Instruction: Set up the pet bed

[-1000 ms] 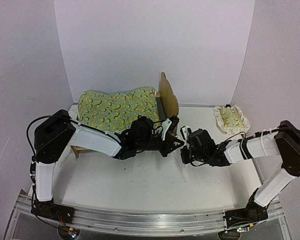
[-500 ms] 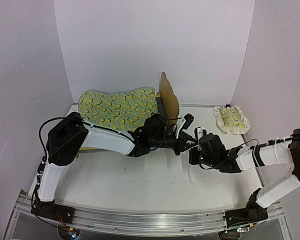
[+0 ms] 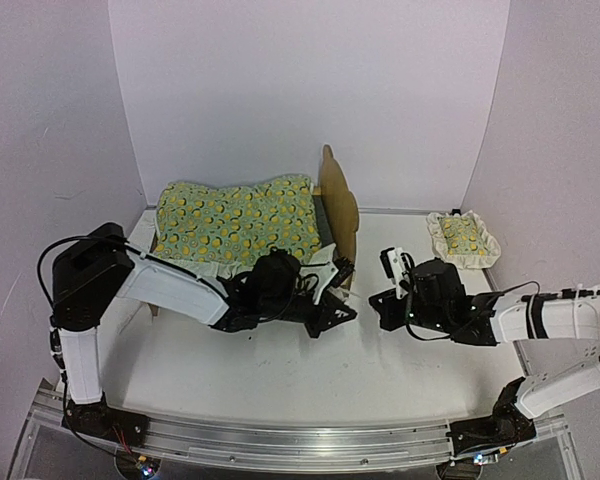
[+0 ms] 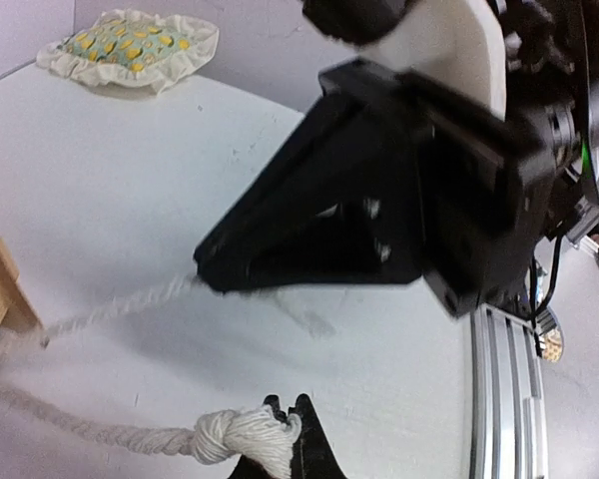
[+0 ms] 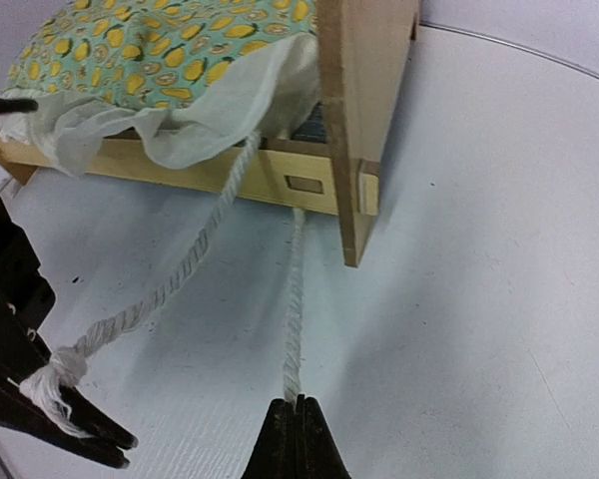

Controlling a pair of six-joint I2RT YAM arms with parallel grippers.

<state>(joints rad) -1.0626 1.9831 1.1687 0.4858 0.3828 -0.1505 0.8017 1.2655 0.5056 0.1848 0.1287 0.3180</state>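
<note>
White tabletop is filling the lower half of the overhead view, and both arms are working low near its middle. The left gripper is pinching the knotted rope between closed jaws, and the right gripper is clamping the second rope likewise. Both ropes are running up-frame to the pet bed, which is sitting at upper centre near the back wall with the lemon-print blanket draped over it. The pillow is lying at upper right, well apart. The ropes are probably being tied. Doing this well likely means keeping both strands evenly taut, bringing the ends close together, and avoiding dragging the light frame.
</note>
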